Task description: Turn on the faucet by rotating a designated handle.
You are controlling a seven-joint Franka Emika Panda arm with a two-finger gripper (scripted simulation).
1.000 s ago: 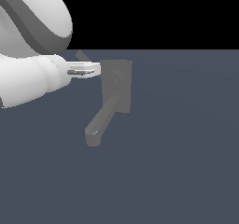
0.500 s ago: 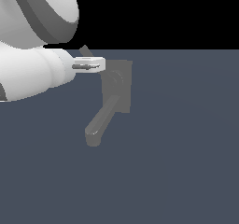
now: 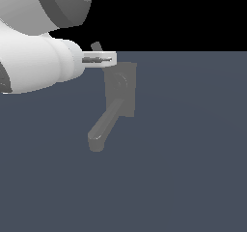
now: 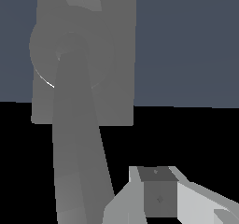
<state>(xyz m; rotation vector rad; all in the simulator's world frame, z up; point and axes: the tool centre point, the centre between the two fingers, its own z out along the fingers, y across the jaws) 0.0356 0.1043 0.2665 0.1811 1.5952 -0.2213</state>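
One arm's gripper (image 3: 107,59) hovered at the faucet (image 3: 120,88) plate's upper left in the exterior view, beside the handle (image 4: 77,139). Approach step, apparently; finger spread unclear. Next: press sideways on the bar.

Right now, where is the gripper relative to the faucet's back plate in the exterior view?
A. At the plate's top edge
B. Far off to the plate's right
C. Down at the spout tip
A: the gripper sits at the top edge of the back plate, well above the spout tip.
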